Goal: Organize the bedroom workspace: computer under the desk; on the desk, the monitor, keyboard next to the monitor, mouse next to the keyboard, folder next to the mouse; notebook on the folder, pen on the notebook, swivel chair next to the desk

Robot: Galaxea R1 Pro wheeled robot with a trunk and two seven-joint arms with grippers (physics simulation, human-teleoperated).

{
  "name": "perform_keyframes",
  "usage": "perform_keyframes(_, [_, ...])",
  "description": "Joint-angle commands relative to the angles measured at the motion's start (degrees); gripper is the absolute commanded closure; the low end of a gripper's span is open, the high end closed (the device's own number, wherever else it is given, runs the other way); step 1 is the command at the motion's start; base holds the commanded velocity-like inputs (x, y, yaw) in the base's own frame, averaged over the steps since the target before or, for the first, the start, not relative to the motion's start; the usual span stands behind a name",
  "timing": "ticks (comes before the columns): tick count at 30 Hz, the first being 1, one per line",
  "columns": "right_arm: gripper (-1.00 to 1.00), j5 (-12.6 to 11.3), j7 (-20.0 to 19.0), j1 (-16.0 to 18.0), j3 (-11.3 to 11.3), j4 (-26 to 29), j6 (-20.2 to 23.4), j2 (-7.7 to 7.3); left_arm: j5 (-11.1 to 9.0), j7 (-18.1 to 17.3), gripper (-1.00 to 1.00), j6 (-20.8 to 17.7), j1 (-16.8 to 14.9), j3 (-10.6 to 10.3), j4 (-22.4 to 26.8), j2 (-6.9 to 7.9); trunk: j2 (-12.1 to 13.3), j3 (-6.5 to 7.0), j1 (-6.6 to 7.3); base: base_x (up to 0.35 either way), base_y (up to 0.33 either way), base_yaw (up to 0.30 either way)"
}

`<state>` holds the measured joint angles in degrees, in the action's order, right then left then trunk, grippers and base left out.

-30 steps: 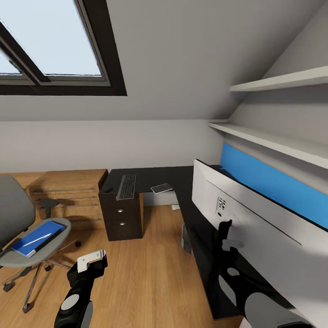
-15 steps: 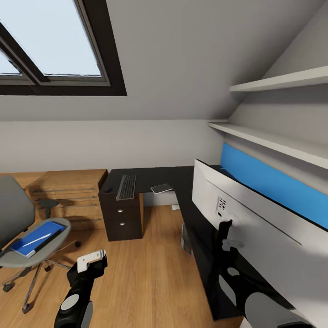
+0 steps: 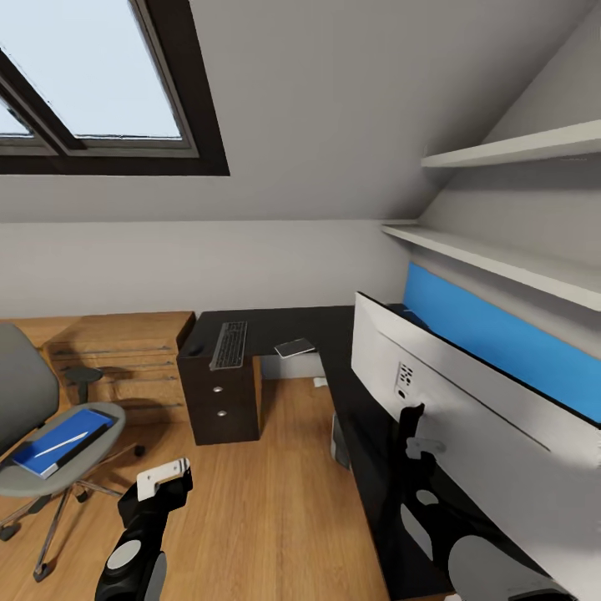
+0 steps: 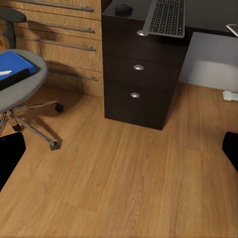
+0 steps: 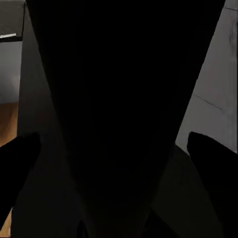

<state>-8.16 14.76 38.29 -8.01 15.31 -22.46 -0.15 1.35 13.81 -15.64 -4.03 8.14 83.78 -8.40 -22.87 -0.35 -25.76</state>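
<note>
The swivel chair [image 3: 33, 467] stands on the floor at the left, apart from the desk [image 3: 317, 327]. On its seat lies the blue folder [image 3: 52, 445] with the white pen [image 3: 63, 443] on top. The keyboard [image 3: 229, 345], the mouse [image 4: 123, 8] and the notebook [image 3: 295, 345] lie on the desk's far wing. The monitor [image 3: 467, 401] leans on the right wing, white back toward me. A sliver of the computer [image 3: 338, 438] shows under the desk. My left gripper [image 4: 120, 151] hangs open over the floor. My right gripper [image 5: 119, 148] is open at the monitor's back, a dark shape between its fingers.
A black drawer unit [image 4: 141, 79] carries the desk's left end, with a light wooden dresser [image 3: 117, 351] beside it. White shelves [image 3: 501, 250] and a blue wall panel [image 3: 501, 334] run along the right wall. A small white object [image 3: 320, 381] lies on the floor under the desk.
The whole head view has shifted slightly, so everything sits a little further left. Neither the arms nor the task's things have visibly moved.
</note>
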Motion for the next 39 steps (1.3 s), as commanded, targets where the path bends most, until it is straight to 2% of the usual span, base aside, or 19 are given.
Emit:
perform_keyframes(1, [-1.00,-0.55,0.25,0.03,-0.50,-0.03,-0.22,-0.02,0.14,0.08,-1.00,-0.34,-0.02,0.03,0.07,-0.03,-0.05,-0.04,-0.03,0.000,0.000,0.000])
perform_keyframes(14, [-1.00,-0.54,0.22,0.01,-0.60,-0.10,-1.80,-0.02,0.14,0.08,-1.00,-0.32,-0.02,0.03,0.07,-0.03,-0.05,-0.04,-0.03,-0.005,0.000,0.000])
perform_keyframes(23, [-1.00,-0.54,0.19,0.03,-0.60,-0.10,-1.80,-0.02,0.14,0.08,-1.00,-0.35,-0.02,0.03,0.07,-0.04,-0.05,-0.04,-0.03,-0.233,0.000,0.000])
perform_keyframes(32, [-1.00,-0.54,0.18,0.03,-0.60,-0.10,-1.80,-0.02,0.13,0.08,-1.00,-0.35,-0.02,0.03,0.07,-0.04,-0.05,-0.04,-0.03,-0.055,0.000,0.000])
perform_keyframes(39, [-1.00,-0.46,0.18,0.03,-0.60,-0.10,-1.80,-0.02,0.13,0.08,-1.00,-0.35,-0.02,0.03,0.07,-0.04,-0.05,-0.04,-0.03,-0.068,-0.197,0.000])
